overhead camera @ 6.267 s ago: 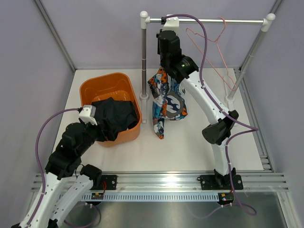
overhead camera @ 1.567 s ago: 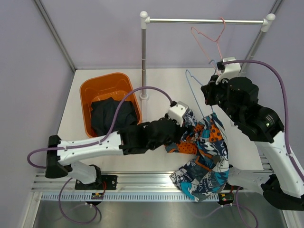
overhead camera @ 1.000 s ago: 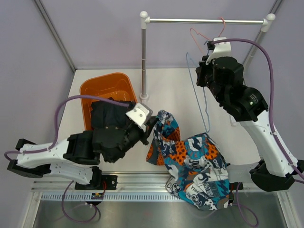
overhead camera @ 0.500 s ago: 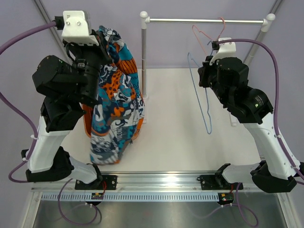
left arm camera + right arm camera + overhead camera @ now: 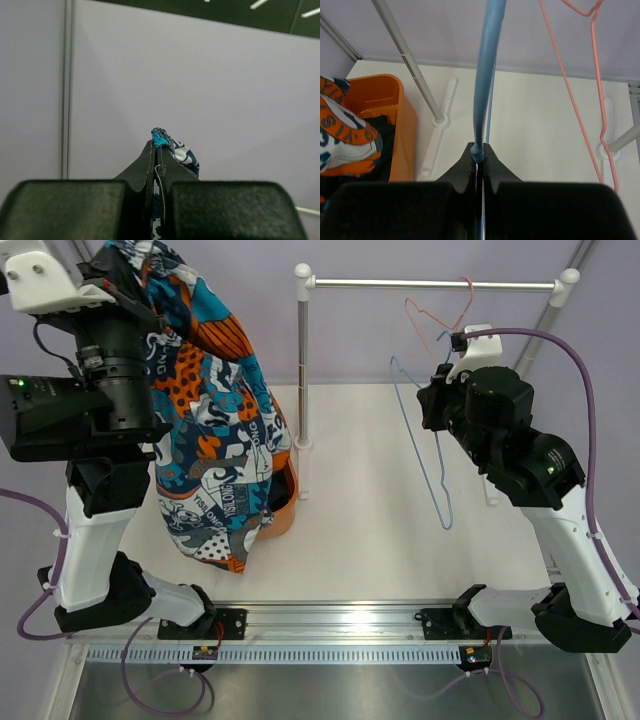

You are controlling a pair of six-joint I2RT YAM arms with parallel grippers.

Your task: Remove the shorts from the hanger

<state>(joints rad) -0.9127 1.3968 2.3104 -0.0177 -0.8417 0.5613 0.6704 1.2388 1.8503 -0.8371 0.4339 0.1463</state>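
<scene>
Left gripper (image 5: 156, 150) is clamping the shorts (image 5: 210, 430) — I'm lifting them higher than half a second ago, hanging over the orange bin (image 5: 286, 508), fully off the hanger. Right gripper (image 5: 479, 152) is pinching the bare blue hanger (image 5: 486, 55) below the rail (image 5: 430, 284) — removal looking done.

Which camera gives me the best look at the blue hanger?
Top external: most of the blue hanger shows there, dangling from the right pincer. The right wrist view shows only a stretch of its wire clamped in the pincer. The left wrist view shows none of it.
</scene>
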